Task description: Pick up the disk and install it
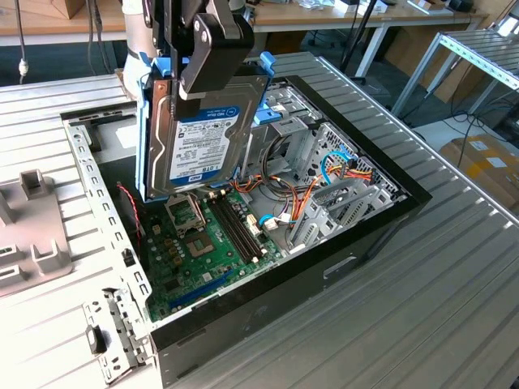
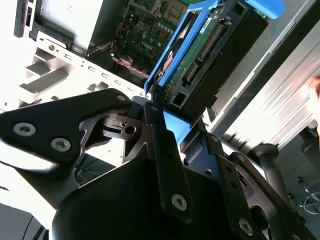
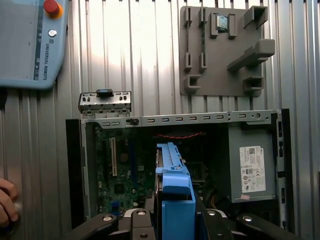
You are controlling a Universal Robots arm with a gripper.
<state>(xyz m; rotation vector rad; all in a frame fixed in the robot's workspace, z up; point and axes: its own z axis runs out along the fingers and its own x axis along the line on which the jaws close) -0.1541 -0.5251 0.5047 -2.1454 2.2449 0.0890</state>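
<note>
The gripper (image 1: 188,83) is closed on the disk (image 1: 201,138) and grips it at the upper end. One black finger (image 1: 212,49) presses on the labelled face and the other is behind the disk. The disk hangs down from the gripper, nearly upright on its edge. Its white label is turned to the exterior view, and blue plastic runs along its sides. In both wrist views the disk (image 2: 210,45) (image 3: 172,170) sticks out straight ahead of the gripper (image 2: 176,122) (image 3: 177,212), clamped between the fingers.

Directly below the gripper lies the open computer case (image 1: 369,235). The low end of the disk is over the green motherboard (image 1: 199,255) and clear of it. The grey power-supply box (image 3: 252,160) sits in the case, off to one side of the gripper. Beyond the case, a grey parts holder (image 3: 220,50) lies on the ribbed metal table (image 3: 140,50). A person's hand (image 3: 6,202) is well apart from the gripper.
</note>
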